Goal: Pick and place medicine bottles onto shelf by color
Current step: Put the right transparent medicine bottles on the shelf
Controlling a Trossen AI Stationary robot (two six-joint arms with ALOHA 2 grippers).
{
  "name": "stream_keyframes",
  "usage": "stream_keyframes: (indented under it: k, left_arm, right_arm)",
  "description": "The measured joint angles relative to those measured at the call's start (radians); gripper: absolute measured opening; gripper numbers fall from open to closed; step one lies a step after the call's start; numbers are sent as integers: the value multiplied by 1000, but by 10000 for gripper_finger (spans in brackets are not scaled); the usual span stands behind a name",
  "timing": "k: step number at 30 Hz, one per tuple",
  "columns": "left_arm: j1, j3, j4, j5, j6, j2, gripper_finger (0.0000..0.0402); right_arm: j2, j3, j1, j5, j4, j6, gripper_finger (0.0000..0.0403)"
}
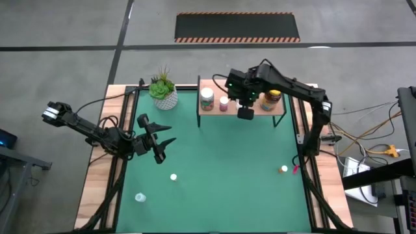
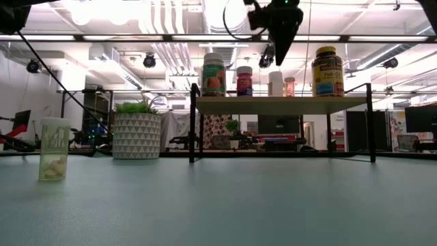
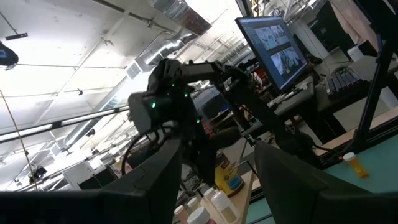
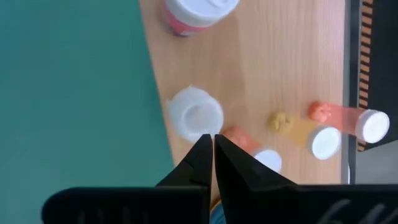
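The shelf stands at the table's far side with several medicine bottles on its wood top: a green-labelled one, a pink one, a white one, small orange ones and the amber yellow-lidded jar. My right gripper hangs shut above the shelf, pointing down over the white bottle, holding nothing. My left gripper hovers open over the table's left part. Loose bottles rest on the green mat: a white one, a clear one, an orange one.
A green plant in a white pot stands left of the shelf at the far edge. A small pink thing lies by the orange bottle near the right edge. The mat's middle is bare.
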Motion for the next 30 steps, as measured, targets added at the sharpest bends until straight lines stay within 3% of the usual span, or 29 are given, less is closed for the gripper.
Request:
stream_keyframes:
  k: [30]
  left_arm:
    - [0, 0, 0, -6, 25, 0, 185]
  right_arm:
    - [54, -14, -10, -32, 67, 17, 8]
